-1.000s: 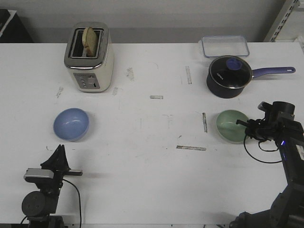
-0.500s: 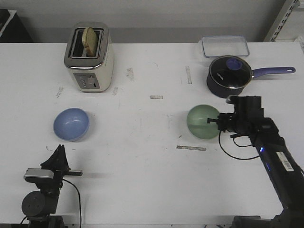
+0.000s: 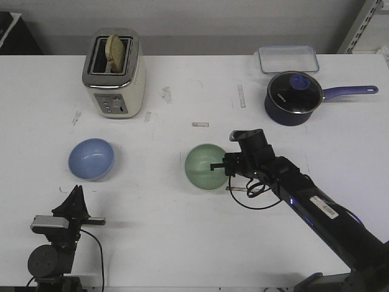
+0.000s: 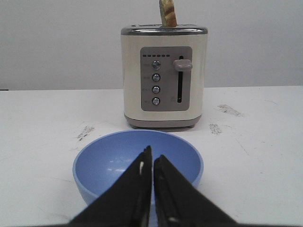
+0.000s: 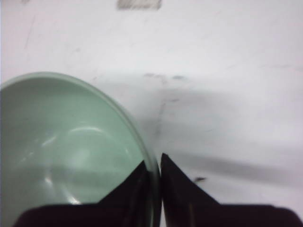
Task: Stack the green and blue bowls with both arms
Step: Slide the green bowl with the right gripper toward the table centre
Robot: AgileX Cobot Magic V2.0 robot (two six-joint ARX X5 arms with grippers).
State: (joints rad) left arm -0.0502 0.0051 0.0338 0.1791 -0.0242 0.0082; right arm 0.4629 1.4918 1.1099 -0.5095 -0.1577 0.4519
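The pale green bowl (image 3: 204, 166) hangs above the middle of the table, held by its rim in my right gripper (image 3: 220, 165), which is shut on it. In the right wrist view the rim of the green bowl (image 5: 61, 142) runs between the two black fingers of that gripper (image 5: 153, 165). The light blue bowl (image 3: 91, 159) sits on the table at the left. My left gripper (image 3: 76, 193) rests low at the front left, shut and empty. In the left wrist view its closed tips (image 4: 151, 158) point at the blue bowl (image 4: 137, 163) just ahead.
A cream toaster (image 3: 113, 73) with a slice of toast stands at the back left, behind the blue bowl. A dark blue lidded saucepan (image 3: 293, 97) and a clear container (image 3: 287, 59) are at the back right. Tape marks (image 3: 244, 189) dot the white table.
My right arm has carried the green bowl from the right side of the table leftward to the middle. The left arm and the blue bowl have not moved.
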